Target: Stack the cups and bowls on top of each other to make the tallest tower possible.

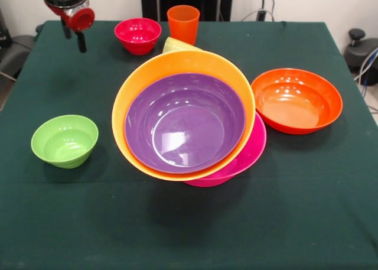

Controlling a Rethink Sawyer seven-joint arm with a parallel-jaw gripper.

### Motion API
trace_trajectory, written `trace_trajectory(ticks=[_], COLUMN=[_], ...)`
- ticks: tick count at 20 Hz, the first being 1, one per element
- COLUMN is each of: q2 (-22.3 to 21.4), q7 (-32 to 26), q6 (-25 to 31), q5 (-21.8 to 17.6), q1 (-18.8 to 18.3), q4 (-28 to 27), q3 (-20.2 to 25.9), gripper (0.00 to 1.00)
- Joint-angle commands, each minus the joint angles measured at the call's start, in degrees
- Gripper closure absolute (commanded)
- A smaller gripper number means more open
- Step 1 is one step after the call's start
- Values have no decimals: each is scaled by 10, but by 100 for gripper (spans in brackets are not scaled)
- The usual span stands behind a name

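dark green table: leaning tower, purple bowl uppermost, at centre; gripper well apart at the far corner, grip state cannot be told, holding nothing visible.

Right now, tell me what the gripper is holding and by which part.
Nothing is held. The gripper hangs over bare green cloth at the table's far corner, apart from the small glossy red plastic bowl; nothing shows between its fingers.

No readable text, labels, brands or numbers anywhere, bowls and cups apparently plain
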Motion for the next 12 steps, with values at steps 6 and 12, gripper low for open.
trace_trajectory(ticks=[6, 12], q2=[27, 36], q7=[296, 350], q6=[-44, -47], q5=[159, 242], q1=[130, 164], q4=[52, 72], q3=[-88, -110], gripper=[0, 0])
